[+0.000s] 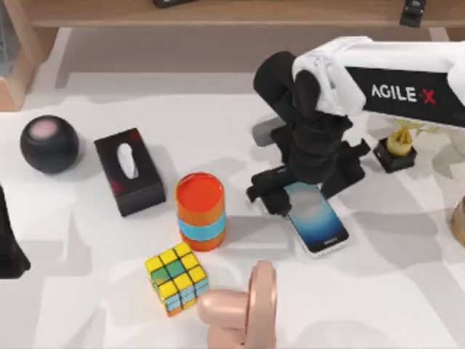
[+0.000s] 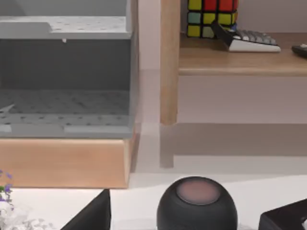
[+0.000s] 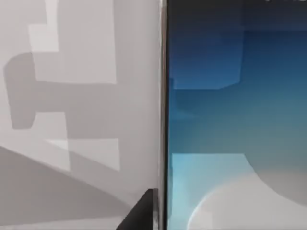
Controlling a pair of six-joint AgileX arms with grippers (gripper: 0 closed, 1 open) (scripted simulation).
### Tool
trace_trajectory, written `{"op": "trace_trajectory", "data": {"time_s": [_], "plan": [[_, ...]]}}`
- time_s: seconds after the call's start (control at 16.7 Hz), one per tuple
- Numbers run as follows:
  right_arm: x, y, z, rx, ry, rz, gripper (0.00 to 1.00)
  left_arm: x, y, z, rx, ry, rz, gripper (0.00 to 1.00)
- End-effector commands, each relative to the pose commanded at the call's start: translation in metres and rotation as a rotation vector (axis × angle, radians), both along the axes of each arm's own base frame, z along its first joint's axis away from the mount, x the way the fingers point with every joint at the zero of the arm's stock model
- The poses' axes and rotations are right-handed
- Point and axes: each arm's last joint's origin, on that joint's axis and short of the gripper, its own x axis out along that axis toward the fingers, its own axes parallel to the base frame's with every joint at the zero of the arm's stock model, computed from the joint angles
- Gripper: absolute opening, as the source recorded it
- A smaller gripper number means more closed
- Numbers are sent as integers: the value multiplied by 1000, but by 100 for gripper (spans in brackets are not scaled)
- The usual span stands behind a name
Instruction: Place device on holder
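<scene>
Right gripper [image 1: 280,198] over one smartphone [image 1: 317,218], finger state untellable; one pink holder [image 1: 243,309]; left arm [image 1: 9,243] parked.

Black sphere [image 2: 197,205] with pinkish top on white table [image 2: 134,203], grey perforated rack [image 2: 64,76], wooden shelf [image 2: 242,60] bearing colour cube [image 2: 211,17] and keyboard [image 2: 249,40]

The table [image 1: 87,240] is being viewed from overhead by the top camera, with the shelf [image 1: 218,13] lying at 12 o'clock. The left wrist camera is being held low and level, facing the black sphere [image 2: 197,206], also seen from above at 9 o'clock [image 1: 49,144]. The right wrist camera is being held very near the smartphone [image 3: 235,115], shared with the top view [image 1: 317,218].
</scene>
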Motion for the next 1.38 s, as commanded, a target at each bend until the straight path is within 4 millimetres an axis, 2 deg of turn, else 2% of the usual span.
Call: {"op": "trace_trajectory", "data": {"time_s": [0.3,0.66,0.72,0.84,1.02,1.2,1.38], "plan": [[0,1,15,12,2,2,0,0,0,0,0,0,0,100],[0,1,15,18,15,-2,0,0,0,0,0,0,0,100],[1,1,20,29,0,-2,0,0,0,0,0,0,0,100],[7,-3,40,68,-59,0,0,0,0,0,0,0,0,100],[15,-22,78,144,-180,-3,0,0,0,0,0,0,0,100],[19,-56,118,218,-331,-22,0,0,0,0,0,0,0,100],[18,-103,155,273,-500,-58,0,0,0,0,0,0,0,100]]}}
